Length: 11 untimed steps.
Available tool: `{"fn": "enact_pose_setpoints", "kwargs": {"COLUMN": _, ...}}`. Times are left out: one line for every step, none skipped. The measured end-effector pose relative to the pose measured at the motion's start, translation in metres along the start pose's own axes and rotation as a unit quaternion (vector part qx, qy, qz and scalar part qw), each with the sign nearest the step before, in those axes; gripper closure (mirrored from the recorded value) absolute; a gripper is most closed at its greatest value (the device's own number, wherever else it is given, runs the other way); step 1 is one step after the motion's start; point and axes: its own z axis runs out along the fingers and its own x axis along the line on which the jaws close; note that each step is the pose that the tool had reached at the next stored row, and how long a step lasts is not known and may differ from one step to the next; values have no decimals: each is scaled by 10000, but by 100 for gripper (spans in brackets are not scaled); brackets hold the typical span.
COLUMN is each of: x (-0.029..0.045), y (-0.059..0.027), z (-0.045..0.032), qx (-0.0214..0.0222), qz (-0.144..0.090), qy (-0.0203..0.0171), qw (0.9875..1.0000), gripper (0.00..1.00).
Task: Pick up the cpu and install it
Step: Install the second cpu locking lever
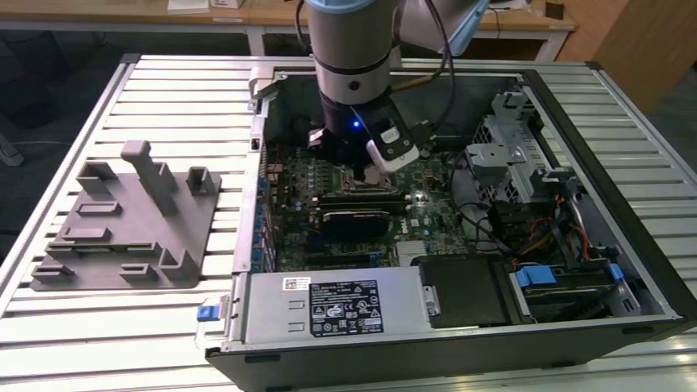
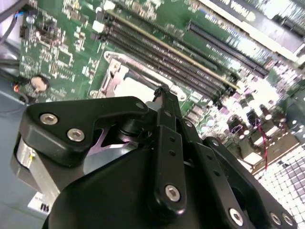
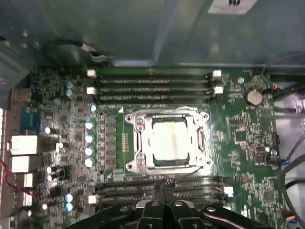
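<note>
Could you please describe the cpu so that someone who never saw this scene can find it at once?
Look inside the open computer case at the green motherboard. Near its middle, between two banks of long dark memory slots, sits a socket with a silver metal frame. The cpu is the flat, pale, square plate lying inside that frame, the one smooth, bright square among small dark components.

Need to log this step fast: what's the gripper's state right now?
Gripper: closed and empty; it hangs above the motherboard socket, where the cpu already sits.
</note>
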Motion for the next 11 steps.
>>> {"fn": "enact_pose_setpoints", "kwargs": {"x": -11, "y": 0, "z": 3, "qx": 35, "qz": -2, "qy": 8, "qw": 10000, "gripper": 89}}
{"fn": "enact_pose_setpoints", "kwargs": {"x": -21, "y": 0, "z": 8, "qx": 56, "qz": -2, "qy": 15, "qw": 10000, "gripper": 89}}
{"fn": "enact_pose_setpoints", "kwargs": {"x": -30, "y": -1, "z": 16, "qx": 67, "qz": -1, "qy": 24, "qw": 10000, "gripper": 89}}
{"fn": "enact_pose_setpoints", "kwargs": {"x": -40, "y": -2, "z": 26, "qx": 74, "qz": 0, "qy": 37, "qw": 10000, "gripper": 89}}
{"fn": "enact_pose_setpoints", "kwargs": {"x": -47, "y": -3, "z": 38, "qx": 76, "qz": 2, "qy": 54, "qw": 10000, "gripper": 89}}
{"fn": "enact_pose_setpoints", "kwargs": {"x": -50, "y": -4, "z": 49, "qx": 78, "qz": 5, "qy": 80, "qw": 9999, "gripper": 89}}
{"fn": "enact_pose_setpoints", "kwargs": {"x": -50, "y": -6, "z": 60, "qx": 80, "qz": 9, "qy": 113, "qw": 9999, "gripper": 89}}
{"fn": "enact_pose_setpoints", "kwargs": {"x": -49, "y": -7, "z": 69, "qx": 82, "qz": 14, "qy": 149, "qw": 9999, "gripper": 89}}
{"fn": "enact_pose_setpoints", "kwargs": {"x": -48, "y": -8, "z": 79, "qx": 84, "qz": 18, "qy": 185, "qw": 9998, "gripper": 89}}
{"fn": "enact_pose_setpoints", "kwargs": {"x": -47, "y": -9, "z": 88, "qx": 84, "qz": 23, "qy": 216, "qw": 9997, "gripper": 89}}
{"fn": "enact_pose_setpoints", "kwargs": {"x": -46, "y": -11, "z": 96, "qx": 86, "qz": 26, "qy": 243, "qw": 9997, "gripper": 89}}
